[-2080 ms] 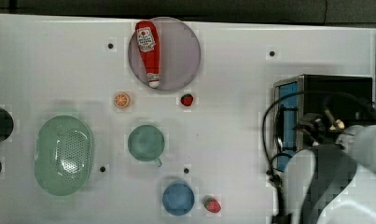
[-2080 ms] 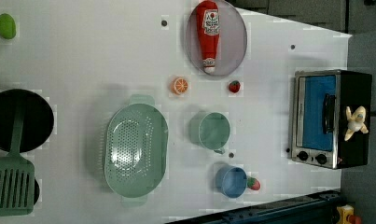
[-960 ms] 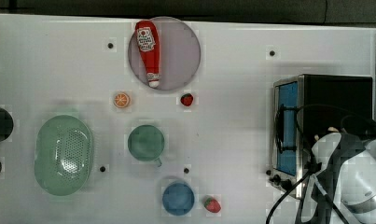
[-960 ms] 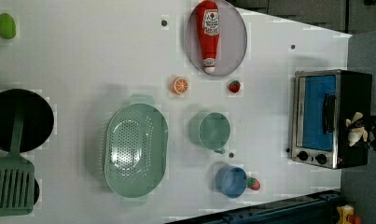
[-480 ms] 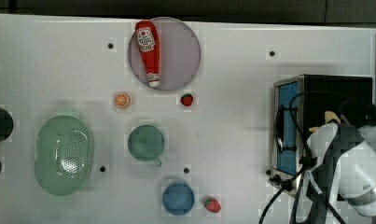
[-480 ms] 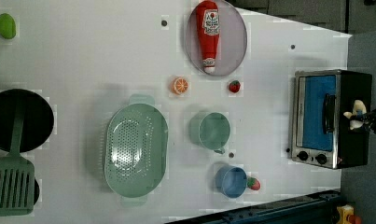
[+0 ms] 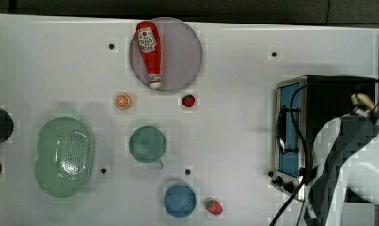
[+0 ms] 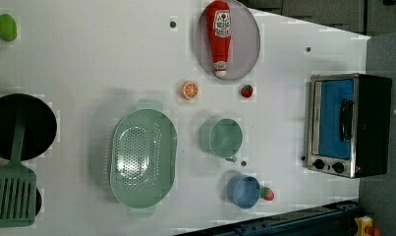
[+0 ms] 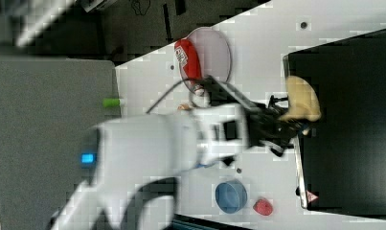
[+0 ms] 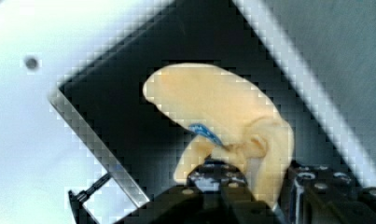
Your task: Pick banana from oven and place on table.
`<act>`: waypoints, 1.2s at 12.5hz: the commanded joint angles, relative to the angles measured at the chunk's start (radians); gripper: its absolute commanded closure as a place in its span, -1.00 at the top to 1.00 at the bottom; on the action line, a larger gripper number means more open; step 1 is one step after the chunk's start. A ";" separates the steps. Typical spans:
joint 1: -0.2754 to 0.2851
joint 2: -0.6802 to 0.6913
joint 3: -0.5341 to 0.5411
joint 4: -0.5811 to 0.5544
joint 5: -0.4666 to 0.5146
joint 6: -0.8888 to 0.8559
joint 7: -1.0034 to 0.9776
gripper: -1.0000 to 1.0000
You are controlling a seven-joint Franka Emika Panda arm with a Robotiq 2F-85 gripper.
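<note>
Clenched on the banana, the gripper has its black fingers pinching the fruit at the base where the cream peel flaps splay out, with the small blue sticker showing just above the grasp. The banana sits over the black top of the oven; in the right view it lies near the oven's front edge with the arm reaching in from the table side, and it is already lifted clear of the top. In the top view a pale bit of it peeps out over the oven's dark roof just beside the white arm. The step in hand looks like the start of the carry, grasp made and the banana already lifted. Next, I judge, the arm must clear the silver front frame with the banana and bring it out over the table in front of the blue glass door, where bare white surface lies between the oven and the green cup. The hold is on soft flaps, so a slow carry seems wise.
</note>
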 commanded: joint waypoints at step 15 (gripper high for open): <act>0.116 -0.162 0.475 -0.156 0.101 -0.263 0.514 -0.51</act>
